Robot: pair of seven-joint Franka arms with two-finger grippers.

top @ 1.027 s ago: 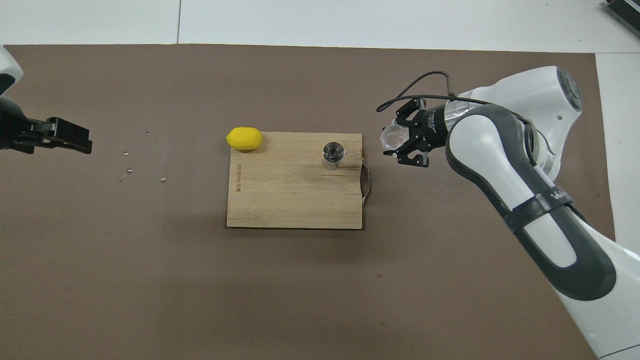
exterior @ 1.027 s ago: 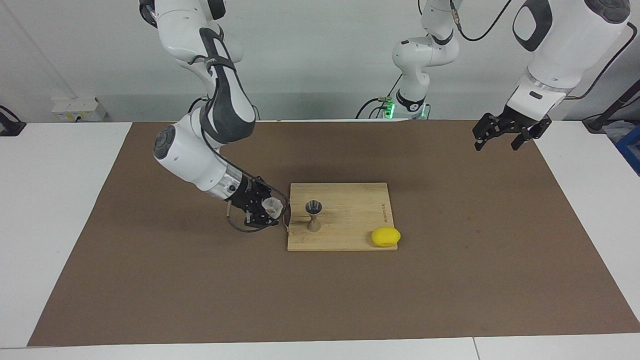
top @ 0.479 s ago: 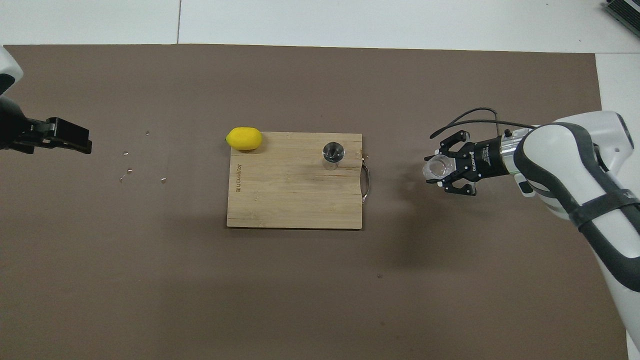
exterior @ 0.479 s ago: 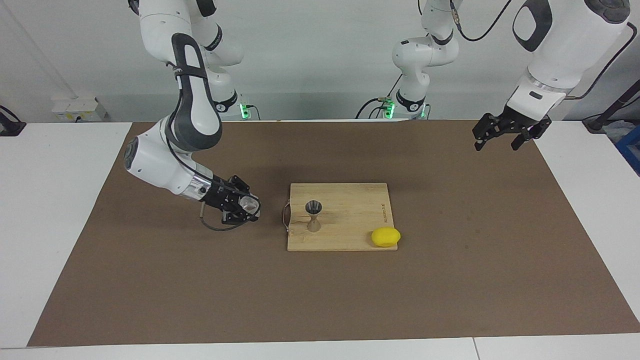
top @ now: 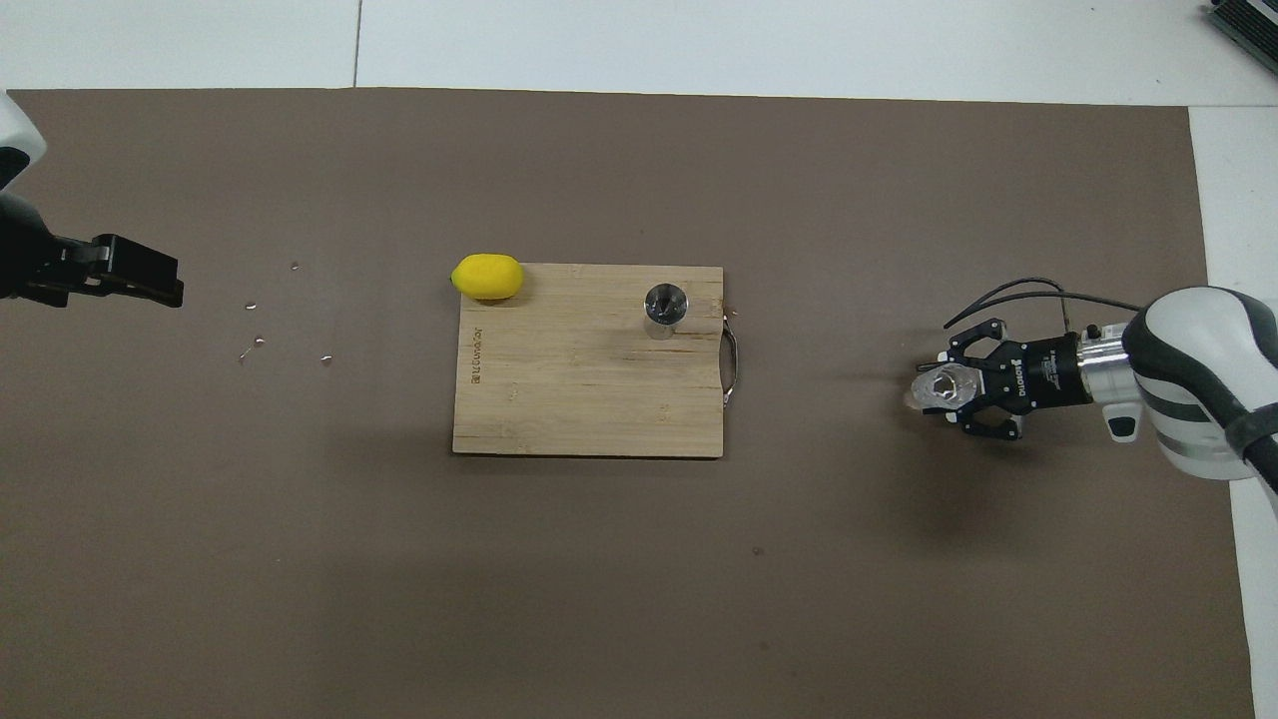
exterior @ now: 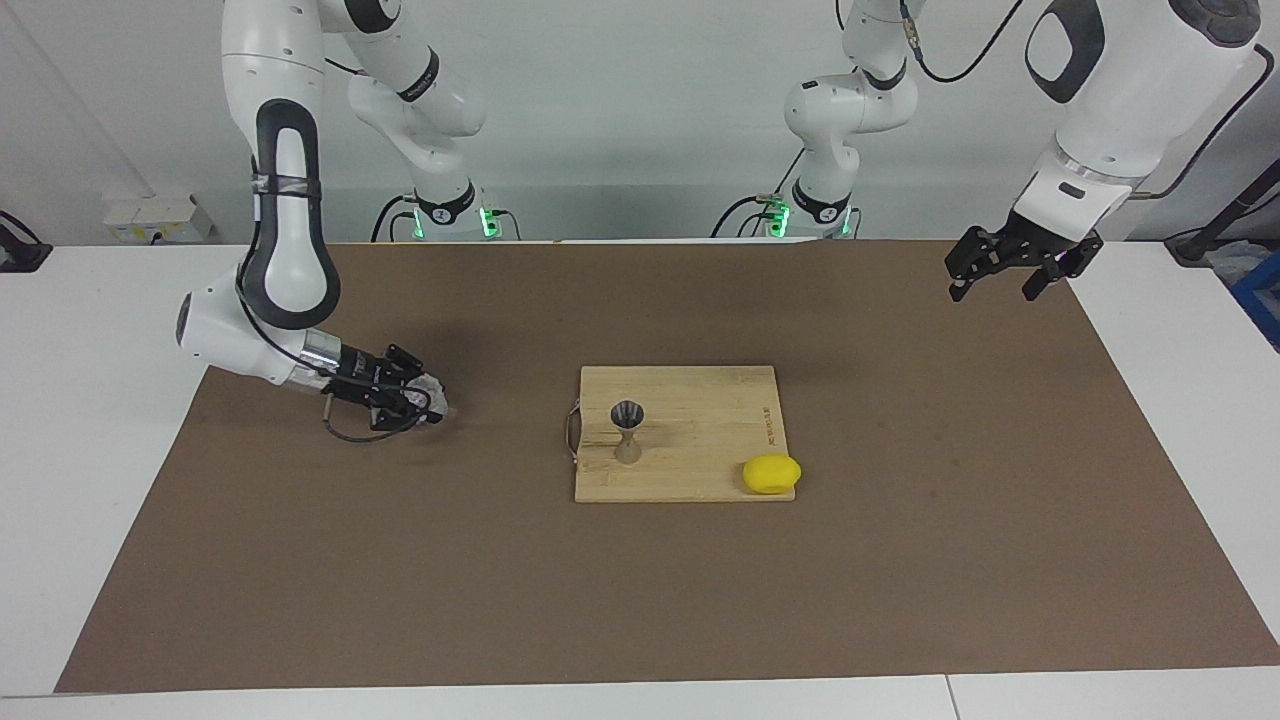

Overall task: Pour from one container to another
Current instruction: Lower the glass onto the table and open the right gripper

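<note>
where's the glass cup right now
The glass cup is in the right gripper, low over the brown mat toward the right arm's end, well clear of the cutting board.

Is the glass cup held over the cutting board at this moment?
No: the right gripper holds the glass cup over the brown mat, well clear of the cutting board where the jigger stands.

right end effector (exterior: 418,398) grips glass cup (exterior: 430,392) | jigger (exterior: 627,433) upright on board (exterior: 700,440)
</note>
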